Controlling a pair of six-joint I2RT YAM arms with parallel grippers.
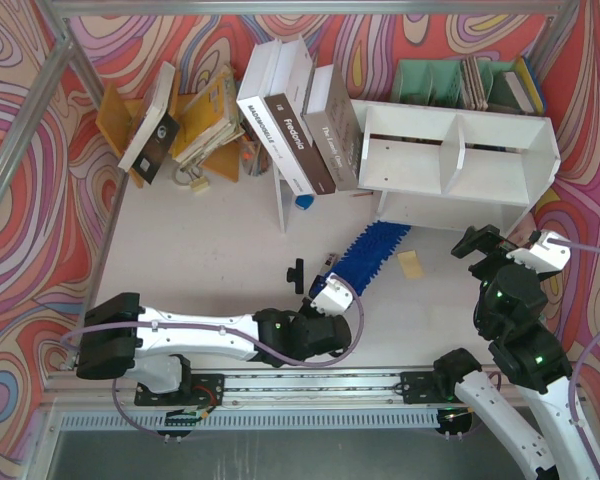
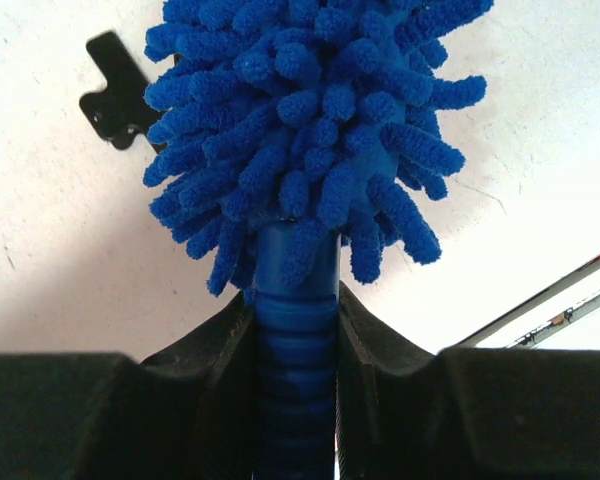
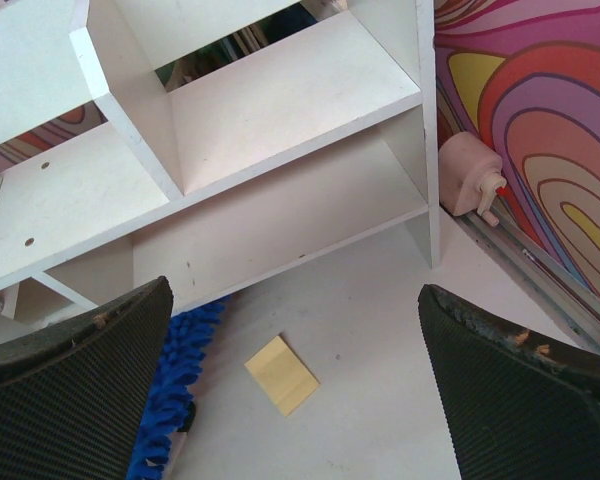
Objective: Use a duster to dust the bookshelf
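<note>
From the top view, my left fingers (image 1: 327, 272) are pinching the slim handle of the duster (image 1: 372, 252); its blue fluffy head runs away from them, up and to the right over the white desk (image 1: 210, 260), and its far tip ends just at the lower front edge of the bookshelf (image 1: 458, 150); I cannot tell whether tip and shelf touch. A small black tool (image 1: 297, 272) lies just to the left of those fingers. My right fingers (image 1: 480, 240) are spread apart and hold nothing; the bookshelf stands close ahead of them, and a yellow slip (image 1: 411, 263) lies on the desk to their left, between them and the duster. Well beyond the left fingers, big books (image 1: 290, 130) lean against the bookshelf's left end; a green rack (image 1: 430, 80) stands behind the unit.

In the left wrist view, both fingers press on the ribbed blue handle from either side; the chenille head begins right past the fingertips and fills the view ahead; the black tool shows beyond and to the left.

In the right wrist view, the two fingers stand wide apart with bare desk between them; the yellow slip lies just ahead in that gap; the duster's head shows beside the left-hand finger, reaching under the bookshelf's lower edge; the cubbies and divider rise beyond; a pink object (image 3: 470, 185) sits by the unit's right wall.
</note>
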